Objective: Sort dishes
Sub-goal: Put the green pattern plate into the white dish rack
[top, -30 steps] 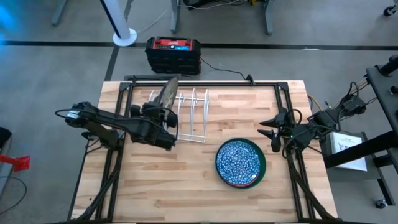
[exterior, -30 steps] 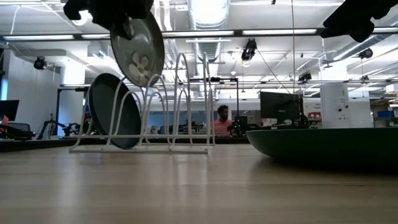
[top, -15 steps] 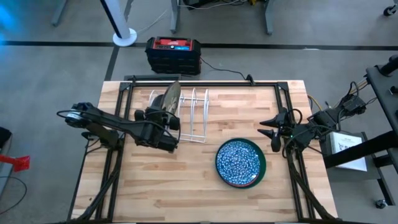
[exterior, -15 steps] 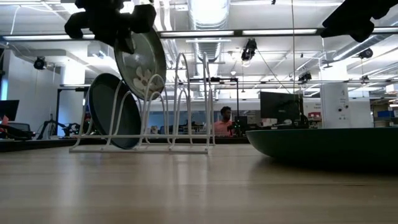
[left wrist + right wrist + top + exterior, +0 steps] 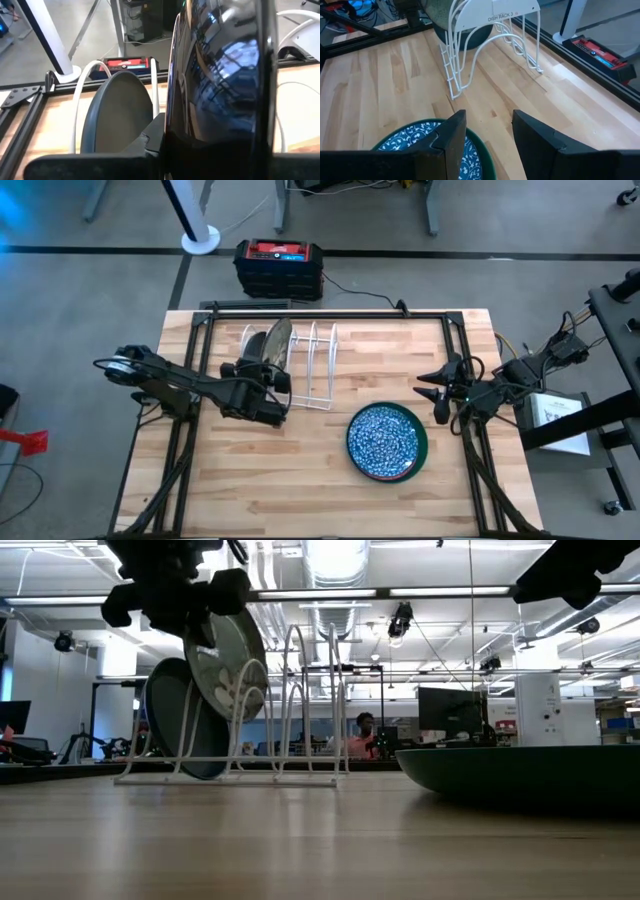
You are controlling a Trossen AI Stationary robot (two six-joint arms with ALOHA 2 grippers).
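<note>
Nearest, on the right half of the table [image 5: 300,490] toward its near edge, the blue-and-white speckled plate [image 5: 383,441] lies flat in a green-rimmed dish. My right claw [image 5: 489,130] hangs just beside it by the table's right edge, fingers apart and holding nothing. The risk there is small, though a careless reach could push the plate along the wood instead of catching its rim. Farther in, my left claw [image 5: 170,595] is clamped on the rim of the olive mottled plate [image 5: 228,660]. I hold it on edge and tilted, with its lower part already down among the hoops of the white wire rack [image 5: 315,365] near the table's far edge. This is where I judge things can go wrong. The plate leans rather than stands straight, so its edge may land on a wire instead of between two. Then it would ride up, twist in my grip, or drag the light rack across the table. To the left of it in the next slot stands the dark teal plate [image 5: 117,115], close enough that I cannot tell whether the two touch. If I let go early, mine could tip left and knock it. If I press down too hard, the rack may skid toward the far edge.
</note>
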